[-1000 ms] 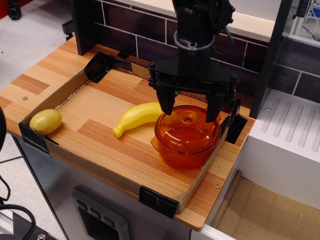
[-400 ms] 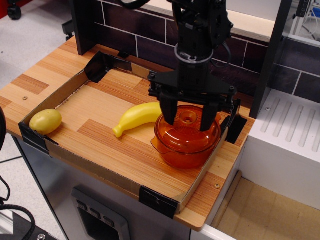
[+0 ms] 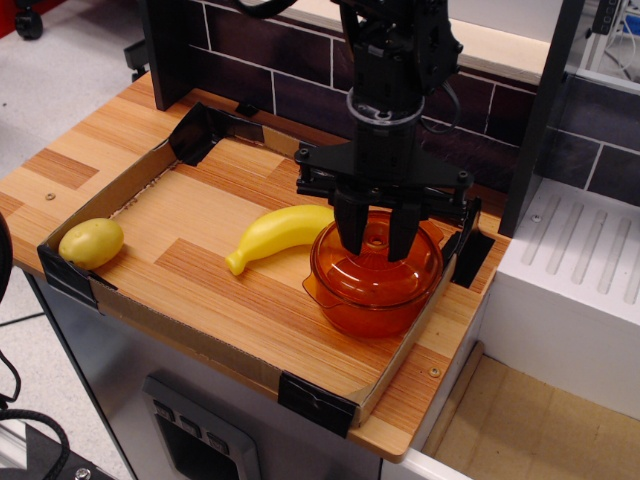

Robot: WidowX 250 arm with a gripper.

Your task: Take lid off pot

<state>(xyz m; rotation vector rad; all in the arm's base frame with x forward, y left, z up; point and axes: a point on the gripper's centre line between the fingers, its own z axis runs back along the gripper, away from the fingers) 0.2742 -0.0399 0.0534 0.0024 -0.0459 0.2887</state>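
The pot (image 3: 372,290) is sitting at about four o'clock on the wooden tray (image 3: 200,290), close to the right cardboard wall, and the lid (image 3: 350,268) is lying on top of it, not yet lifted. The gripper (image 3: 376,243) is coming straight down over the centre of the lid. Its two fingers (image 3: 349,222) are standing narrow, one on each side of the small ring knob (image 3: 375,240), which they are partly hiding. They seem to be pinching the knob, but from this angle I cannot tell if the pads are really touching it.

The lid is looking like clear amber glass, so I am judging it fairly heavy and stiff, with a smooth and probably slippery dome. The dome itself is giving nothing to grasp; the knob in the middle is the sensible place to take hold. The pot is also appearing fairly heavy, but it may be rising together with the lid if the fit is tight.

A banana (image 3: 278,232) is lying at nine o'clock from the pot, its end just beside the rim. A potato (image 3: 91,242) is resting well apart at the left edge of the tray.

No brand, label or readable writing is showing on any of these things.
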